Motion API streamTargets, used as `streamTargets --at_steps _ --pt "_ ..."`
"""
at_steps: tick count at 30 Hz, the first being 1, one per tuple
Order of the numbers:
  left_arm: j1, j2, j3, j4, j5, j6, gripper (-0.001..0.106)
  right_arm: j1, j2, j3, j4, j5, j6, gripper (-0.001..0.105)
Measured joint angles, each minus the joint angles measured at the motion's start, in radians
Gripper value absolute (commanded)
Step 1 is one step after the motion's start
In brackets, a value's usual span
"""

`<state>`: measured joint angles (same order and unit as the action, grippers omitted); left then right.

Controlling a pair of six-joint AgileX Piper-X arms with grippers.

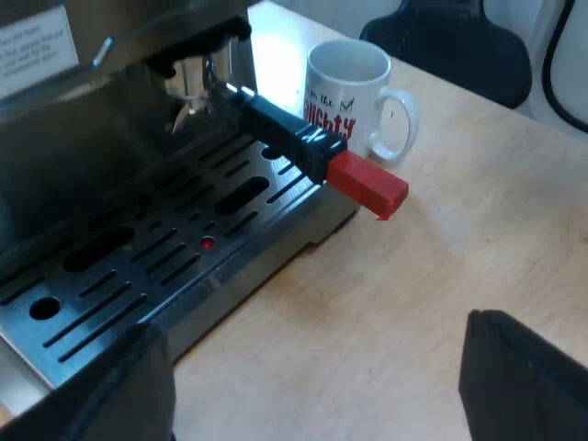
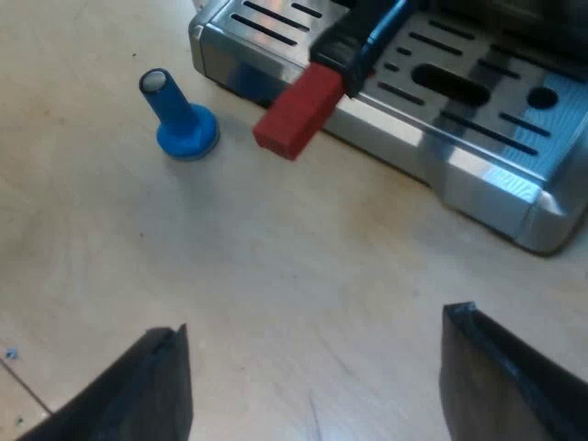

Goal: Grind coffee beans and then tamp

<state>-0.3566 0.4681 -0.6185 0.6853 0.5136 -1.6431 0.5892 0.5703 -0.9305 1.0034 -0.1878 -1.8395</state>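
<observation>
Left gripper (image 1: pixel 312 331): black fingers spread wide with nothing between them, hovering above the wooden table (image 1: pixel 441 266), close to the machine's front.
Right gripper (image 2: pixel 317 323): fingers also wide apart and empty, above bare table, facing a corner of the machine's base.
Espresso machine (image 1: pixel 83 138): steel body with a slotted metal drip tray (image 1: pixel 165 248) at its foot.
Holder (image 1: pixel 188 87): locked into the machine's front, above the drip tray. Its dark handle (image 1: pixel 280 129) juts out past the tray's edge and finishes in a red end (image 1: pixel 367 182).
Tamper (image 2: pixel 179 115): blue, standing upright on its broad base on the table, near the red end but apart from it.
Mug (image 1: pixel 354 92): white with printed lettering, on the table beside the machine, just beyond the handle's tip.
Stage, as a judgement: nothing is gripped yet. Whether the holder contains coffee cannot be told.
Risk one: swinging the handle to unlock it could sweep the red end into the mug, since they sit so close.
Risk two: a grip taken only on the red tip may slip when twisted.
Risk three: a low pass by the right arm could topple the tamper.
</observation>
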Motion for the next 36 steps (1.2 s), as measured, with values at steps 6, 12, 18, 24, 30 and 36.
streamTargets --at_steps 6,12,18,24,30,36 --pt "0.000 0.038 0.009 -0.053 0.028 0.007 0.066 0.209 0.093 0.000 -0.097 0.168 0.034 0.059" --pt "0.000 0.037 0.057 -0.074 0.039 0.028 0.066 0.387 0.189 0.036 -0.222 0.316 0.135 0.059" --pt "0.000 0.037 0.117 -0.128 0.063 0.028 0.066 0.469 0.260 0.106 -0.360 0.387 0.225 0.059" --pt "0.000 0.037 0.166 -0.169 0.120 0.028 0.066 0.488 0.288 0.206 -0.543 0.431 0.328 0.059" --pt "0.000 0.037 0.195 -0.174 0.121 0.028 0.066 0.488 0.288 0.325 -0.739 0.499 0.406 0.059" --pt "0.000 0.037 0.199 -0.177 0.125 0.028 0.066 0.488 0.288 0.398 -0.840 0.572 0.426 0.043"
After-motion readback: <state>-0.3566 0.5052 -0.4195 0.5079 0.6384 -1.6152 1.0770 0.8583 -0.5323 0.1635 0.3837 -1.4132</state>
